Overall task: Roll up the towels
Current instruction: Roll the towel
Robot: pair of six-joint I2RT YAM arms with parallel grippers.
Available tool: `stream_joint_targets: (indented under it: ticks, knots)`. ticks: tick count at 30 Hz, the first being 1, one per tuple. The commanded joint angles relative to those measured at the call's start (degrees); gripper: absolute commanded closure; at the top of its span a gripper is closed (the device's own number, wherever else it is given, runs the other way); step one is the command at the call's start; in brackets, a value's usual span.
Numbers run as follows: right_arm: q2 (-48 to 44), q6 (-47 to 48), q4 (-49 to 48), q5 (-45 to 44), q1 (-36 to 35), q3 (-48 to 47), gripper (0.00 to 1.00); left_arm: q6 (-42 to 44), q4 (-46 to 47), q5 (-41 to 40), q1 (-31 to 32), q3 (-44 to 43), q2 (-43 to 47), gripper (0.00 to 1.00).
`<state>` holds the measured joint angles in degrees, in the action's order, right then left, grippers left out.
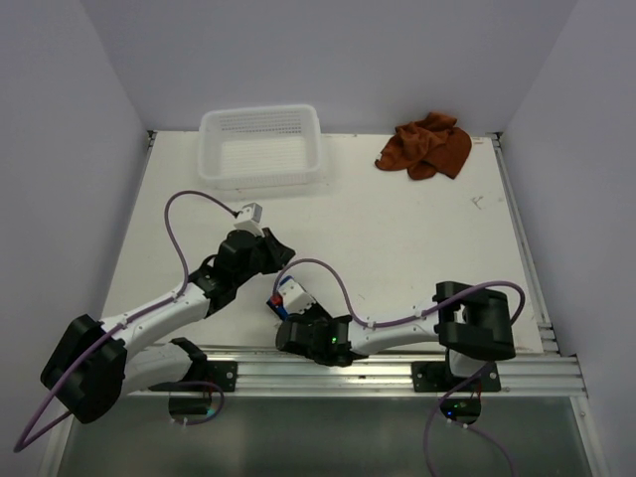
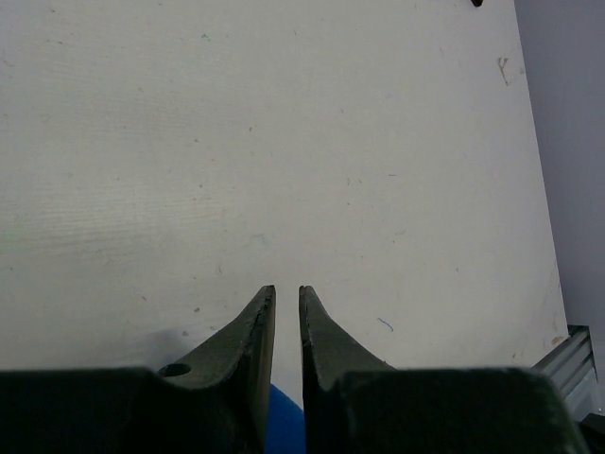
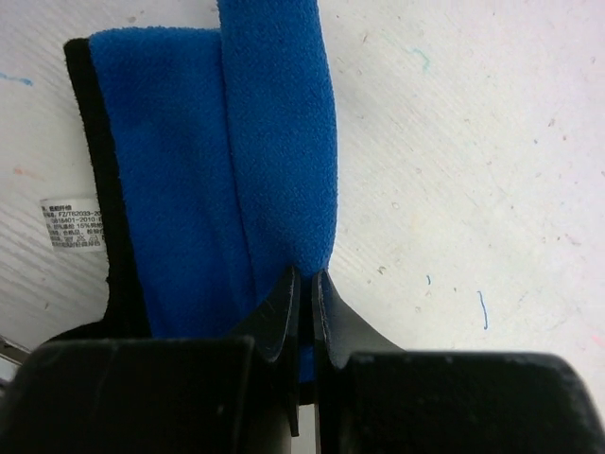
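the blue towel point(image 3: 180, 170) is soft fleece, light and limp. it lies on the table point(image 3: 454, 142) near the front edge, under the right gripper point(image 3: 302, 276), folded lengthwise with one fold raised. expect it to sag and unroll if released; take hold at a doubled edge, not a single layer. the rust-brown towel point(image 1: 425, 146) lies crumpled at the far right, well apart from the white basket point(image 1: 260, 181). right gripper: jaws almost together, pinching the raised blue fold. left gripper point(image 2: 286, 295): jaws a thin slit apart, with bare table visible between the tips and nothing held there.
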<state>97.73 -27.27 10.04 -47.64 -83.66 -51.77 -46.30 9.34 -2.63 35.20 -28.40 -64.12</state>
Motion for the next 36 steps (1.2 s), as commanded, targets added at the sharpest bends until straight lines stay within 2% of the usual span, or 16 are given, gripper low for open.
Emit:
stream_joint_targets:
  ticks: [1, 11, 19, 29, 36]
  knots:
    - [2.71, 2.74, 4.27, -7.63, -2.38, -3.51, 1.0, 0.08, 1.81, 1.58, -0.48, 0.89, 1.01, 0.81]
    - [13.7, 1.78, 13.77, -14.14, -8.27, -12.12, 1.0, -1.42, 3.31, 4.91, -0.48, 1.24, 1.71, 0.81]
    - [20.03, 3.88, 17.55, -13.89, -10.38, -17.13, 1.0, -7.39, 12.45, 10.1, 0.13, 10.02, 1.89, 0.85]
    - [25.4, 6.35, 20.1, -11.78, -11.35, -21.88, 1.0, -9.51, 11.92, 6.68, 3.82, 15.04, 5.76, 0.86]
    - [25.93, 7.05, 20.28, -11.34, -11.7, -22.24, 1.0, -10.65, 15.26, 6.59, 4.96, 18.38, 3.04, 0.86]
